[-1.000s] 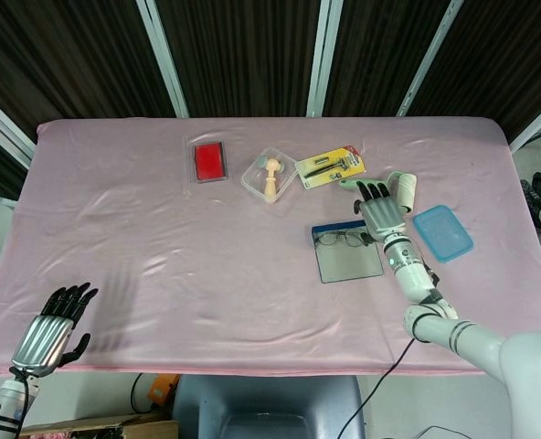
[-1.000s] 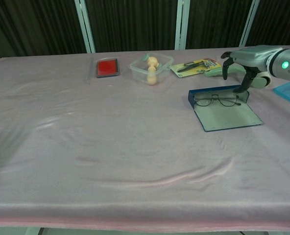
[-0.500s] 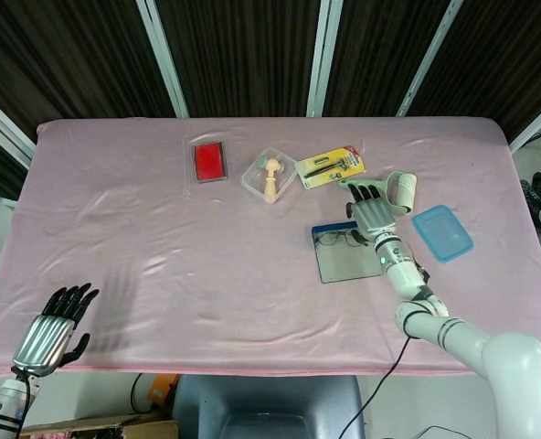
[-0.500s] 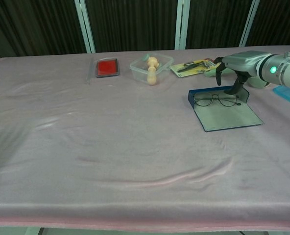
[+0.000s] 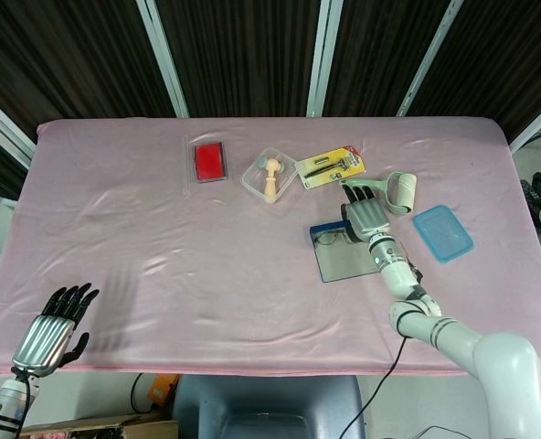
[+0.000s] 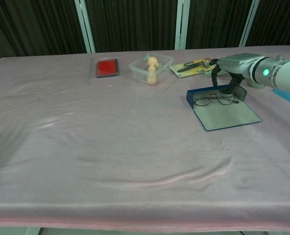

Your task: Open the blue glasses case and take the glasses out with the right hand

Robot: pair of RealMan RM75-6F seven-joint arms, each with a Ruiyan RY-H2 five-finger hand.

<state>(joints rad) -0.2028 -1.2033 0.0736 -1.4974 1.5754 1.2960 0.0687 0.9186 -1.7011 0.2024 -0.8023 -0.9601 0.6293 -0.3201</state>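
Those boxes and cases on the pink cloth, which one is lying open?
The blue glasses case under the right hand: its lid lies flat, glasses showing inside. The red ink pad is open too, and the light blue thing is a loose lid.

I can't read any text, brand, number or sign from either camera. The yellow blister card [image 5: 330, 167], just beyond my right hand's fingertips [image 5: 355, 190], surely carries print (its top edge shows a red strip), but it is too small to make out. The green light on my right wrist [image 6: 266, 72] is only a glow, not a sign.
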